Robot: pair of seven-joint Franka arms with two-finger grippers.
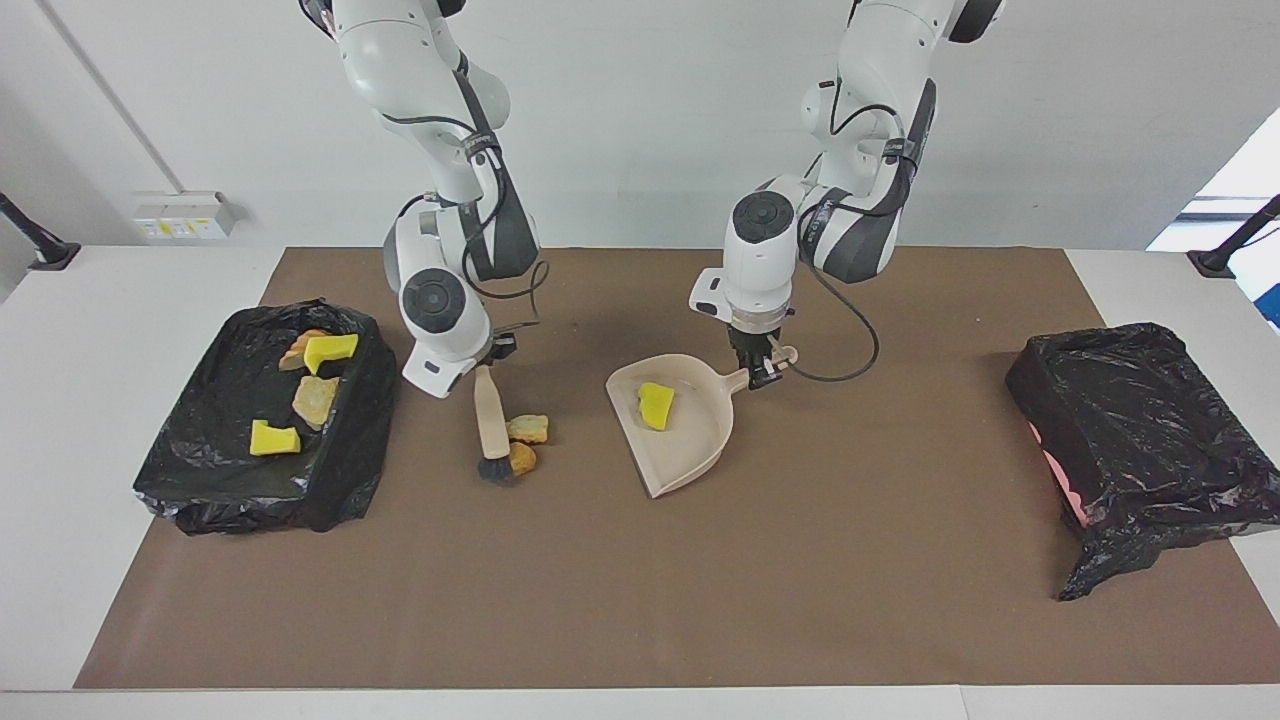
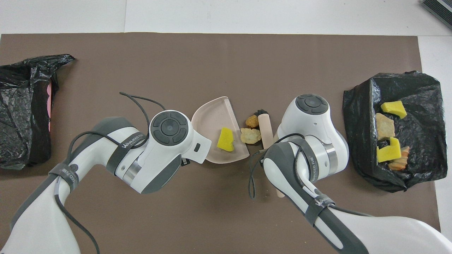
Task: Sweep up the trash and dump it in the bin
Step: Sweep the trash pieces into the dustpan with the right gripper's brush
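A beige dustpan [image 1: 690,440] [image 2: 212,116] lies mid-table with one yellow sponge chunk [image 1: 655,405] [image 2: 226,139] of trash in it. My left gripper [image 1: 763,368] is shut on its handle. My right gripper [image 1: 487,365] is shut on the beige hand brush [image 1: 491,415] [image 2: 265,128], whose black bristles rest on the mat. Two tan bread-like lumps [image 1: 528,428] [image 2: 250,135] lie against the brush, just outside the pan's open edge. A black-bagged bin [image 1: 350,450] [image 2: 356,141] at the right arm's end holds several more pieces. Both grippers are hidden under their wrists in the overhead view.
A second black-bagged bin [image 1: 1140,420] [image 2: 21,113] stands at the left arm's end of the table, with pink showing at one edge. A brown mat [image 1: 640,600] covers the table. A black cable loops from the left wrist.
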